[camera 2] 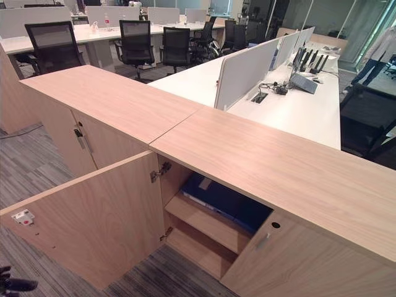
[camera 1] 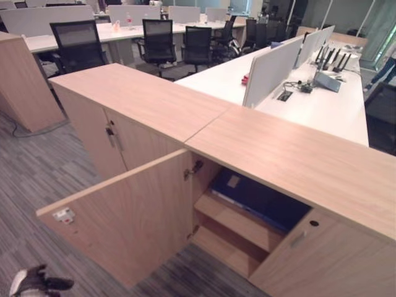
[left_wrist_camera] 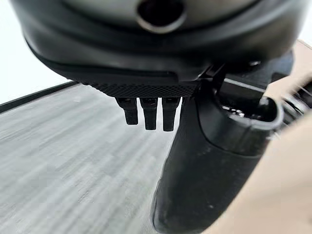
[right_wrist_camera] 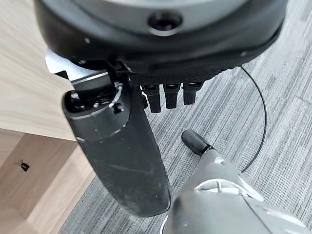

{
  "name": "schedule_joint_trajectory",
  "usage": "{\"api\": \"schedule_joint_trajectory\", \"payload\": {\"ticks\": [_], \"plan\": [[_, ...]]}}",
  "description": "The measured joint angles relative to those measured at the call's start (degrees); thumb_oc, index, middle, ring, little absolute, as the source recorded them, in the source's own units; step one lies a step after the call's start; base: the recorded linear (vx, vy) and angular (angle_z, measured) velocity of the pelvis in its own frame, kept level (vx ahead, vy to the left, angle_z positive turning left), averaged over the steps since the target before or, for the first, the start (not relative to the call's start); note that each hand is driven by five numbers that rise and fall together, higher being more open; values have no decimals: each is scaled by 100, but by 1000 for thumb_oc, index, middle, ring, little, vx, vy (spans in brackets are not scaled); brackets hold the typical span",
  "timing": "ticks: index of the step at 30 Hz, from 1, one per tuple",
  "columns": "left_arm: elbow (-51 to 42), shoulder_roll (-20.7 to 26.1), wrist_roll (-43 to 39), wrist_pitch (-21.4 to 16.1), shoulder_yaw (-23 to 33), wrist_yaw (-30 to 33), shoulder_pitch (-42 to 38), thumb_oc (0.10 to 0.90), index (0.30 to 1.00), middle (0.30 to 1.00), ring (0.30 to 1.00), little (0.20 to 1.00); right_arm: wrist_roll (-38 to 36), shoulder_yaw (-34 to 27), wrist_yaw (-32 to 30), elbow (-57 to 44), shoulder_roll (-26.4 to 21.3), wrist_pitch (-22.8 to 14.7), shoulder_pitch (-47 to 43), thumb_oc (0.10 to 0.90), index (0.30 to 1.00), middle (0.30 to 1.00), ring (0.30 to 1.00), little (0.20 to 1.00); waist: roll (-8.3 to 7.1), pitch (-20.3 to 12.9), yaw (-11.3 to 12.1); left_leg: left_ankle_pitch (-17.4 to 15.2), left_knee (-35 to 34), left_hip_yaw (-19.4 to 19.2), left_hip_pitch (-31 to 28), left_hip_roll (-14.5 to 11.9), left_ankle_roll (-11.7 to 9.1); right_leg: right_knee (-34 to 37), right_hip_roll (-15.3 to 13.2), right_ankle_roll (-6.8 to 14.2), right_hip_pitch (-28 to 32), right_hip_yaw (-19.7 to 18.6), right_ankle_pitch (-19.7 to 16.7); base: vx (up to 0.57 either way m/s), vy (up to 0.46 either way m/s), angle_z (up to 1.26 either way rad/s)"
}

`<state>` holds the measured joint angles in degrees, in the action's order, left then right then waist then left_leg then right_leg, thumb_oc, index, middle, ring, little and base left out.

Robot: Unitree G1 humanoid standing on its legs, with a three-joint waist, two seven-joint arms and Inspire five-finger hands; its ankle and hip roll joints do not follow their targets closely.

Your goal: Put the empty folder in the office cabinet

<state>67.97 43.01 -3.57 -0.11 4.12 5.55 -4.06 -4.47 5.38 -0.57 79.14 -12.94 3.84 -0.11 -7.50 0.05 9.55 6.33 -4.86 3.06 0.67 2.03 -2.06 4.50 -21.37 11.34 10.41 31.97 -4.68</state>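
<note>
The wooden office cabinet (camera 1: 297,154) stands in front of me with its left door (camera 1: 130,216) swung wide open towards me. A blue folder (camera 1: 260,199) lies flat on the upper shelf (camera 1: 238,226) inside, and the space below that shelf holds nothing. My left hand (camera 1: 34,281) hangs low at the lower left, away from the door; in the left wrist view its fingers (left_wrist_camera: 148,114) are straight over the carpet. My right hand (right_wrist_camera: 122,156) hangs beside the cabinet's wooden face (right_wrist_camera: 24,73), its fingers straight and holding nothing.
A second cabinet unit (camera 1: 136,99) with shut doors adjoins on the left. Behind are white desks with divider screens (camera 1: 272,71) and black office chairs (camera 1: 77,46). A person (camera 2: 377,55) stands at the far right. Grey carpet (camera 1: 37,179) lies in front.
</note>
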Motion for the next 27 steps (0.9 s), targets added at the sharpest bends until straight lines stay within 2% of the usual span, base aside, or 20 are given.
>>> {"api": "schedule_joint_trajectory", "payload": {"ticks": [10, 14, 16, 23, 25, 27], "plan": [[-767, 94, 213, 106, -508, 104, -467, 800, 900, 900, 900, 900, -2, 57, -16, 7, 58, -47, 23, 800, 900, 900, 900, 900, -62, -4, -9, 31, 0, -26, -7, -3, -44, 22, 2, 46, 8, -11, -43, 4, -2, -1], [-781, 221, 216, 151, -622, 137, -606, 800, 900, 900, 900, 900, -5, 59, -20, 5, 125, -82, 21, 800, 900, 900, 900, 900, -158, 2, 2, 32, -3, -26, -7, 0, -46, 20, -5, 69, 11, -6, -58, 0, 0, 0], [-768, 359, 213, 241, -874, 131, -743, 800, 900, 900, 900, 900, -7, 66, -15, 5, 170, -85, 28, 800, 900, 900, 900, 900, -206, 5, 2, 10, -3, -29, -3, -5, -11, 19, -32, 64, 5, -8, -54, 0, 0, 0], [-989, 415, 197, 289, -888, 144, -858, 800, 900, 900, 900, 900, -22, 64, -12, 5, 241, -99, 34, 800, 900, 900, 900, 900, -290, 31, 32, 22, -3, -62, 6, -2, -13, 10, -63, 131, -7, -5, -3, 2, -6, 3], [-1313, 414, 170, 298, -868, 164, -745, 800, 900, 900, 900, 900, -22, 64, 4, 9, 258, -100, 34, 800, 900, 900, 900, 900, -320, 48, 88, 48, -3, -64, 22, 3, -18, -2, -72, 132, -5, 12, -2, 5, -22, 7], [-1815, 272, 151, 376, -584, 277, -486, 800, 900, 900, 900, 900, -23, 59, 1, 5, 289, -108, 44, 800, 900, 900, 900, 900, -347, 64, 137, 48, -3, -62, 28, 11, -19, -10, -85, 134, -8, 16, -2, 0, 0, 0]]}}
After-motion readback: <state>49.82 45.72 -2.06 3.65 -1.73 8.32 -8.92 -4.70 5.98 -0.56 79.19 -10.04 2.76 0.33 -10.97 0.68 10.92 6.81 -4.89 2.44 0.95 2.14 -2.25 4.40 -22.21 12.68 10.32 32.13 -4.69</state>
